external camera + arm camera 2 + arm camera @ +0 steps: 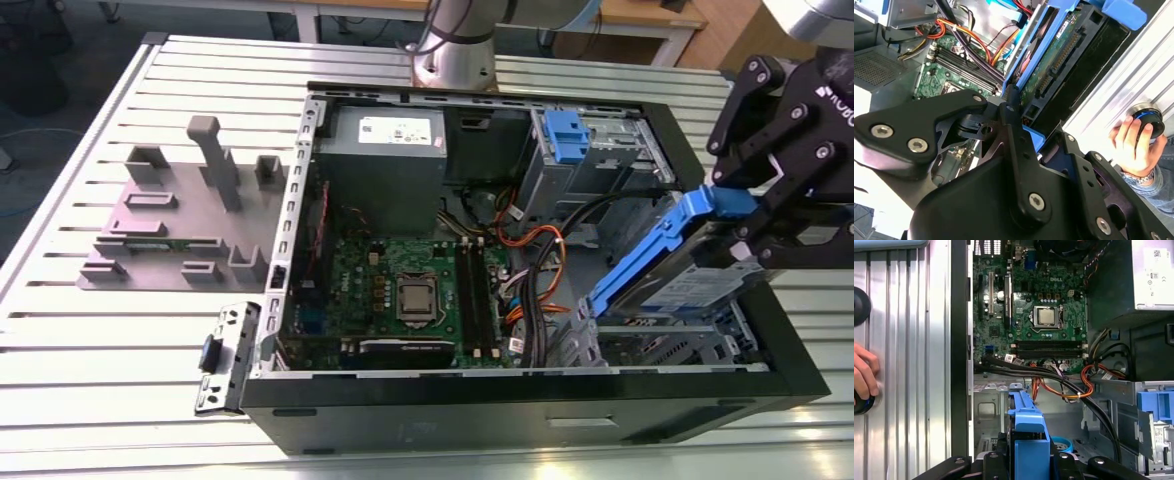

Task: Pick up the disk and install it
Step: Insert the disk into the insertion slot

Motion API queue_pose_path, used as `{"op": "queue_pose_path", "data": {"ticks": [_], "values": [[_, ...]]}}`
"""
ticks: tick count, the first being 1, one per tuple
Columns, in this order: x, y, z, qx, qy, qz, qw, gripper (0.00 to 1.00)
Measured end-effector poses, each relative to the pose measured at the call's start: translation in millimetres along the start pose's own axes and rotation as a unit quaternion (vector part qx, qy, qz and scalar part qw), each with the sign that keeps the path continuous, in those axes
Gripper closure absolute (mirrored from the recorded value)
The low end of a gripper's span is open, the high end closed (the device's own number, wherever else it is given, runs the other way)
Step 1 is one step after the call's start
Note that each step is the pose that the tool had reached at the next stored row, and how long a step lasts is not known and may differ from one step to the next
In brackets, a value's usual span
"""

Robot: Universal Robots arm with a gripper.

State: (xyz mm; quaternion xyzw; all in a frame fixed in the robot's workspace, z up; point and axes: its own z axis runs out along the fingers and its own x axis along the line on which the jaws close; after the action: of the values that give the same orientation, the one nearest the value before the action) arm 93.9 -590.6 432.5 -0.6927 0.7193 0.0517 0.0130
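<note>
The disk (663, 278), a silver-grey drive in a blue plastic caddy, hangs tilted over the metal drive bay (667, 347) at the near corner of the open computer case, on the exterior view's right. My gripper (738, 212) is shut on the caddy's upper end. The second wrist view shows the disk's green circuit-board underside (1054, 55) in its blue frame, rising from between my black fingers (1010, 107). In the first wrist view, the caddy's blue edge (1026, 425) points into the case from my gripper (1026, 466).
Inside the case (534, 385) are the motherboard (414, 290), a grey power supply (387, 150), orange and black cables (534, 250) and another blue-handled caddy (567, 135). A grey fixture (187, 215) stands on the slatted table. A person's hand (1134, 142) rests on a round knob beside the case.
</note>
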Motion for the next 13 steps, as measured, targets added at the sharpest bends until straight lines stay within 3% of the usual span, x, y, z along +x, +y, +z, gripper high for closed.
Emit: {"op": "queue_pose_path", "data": {"ticks": [13], "values": [[0.8,-0.6,9.8,0.0,0.0001,0.0,1.0,0.64]]}}
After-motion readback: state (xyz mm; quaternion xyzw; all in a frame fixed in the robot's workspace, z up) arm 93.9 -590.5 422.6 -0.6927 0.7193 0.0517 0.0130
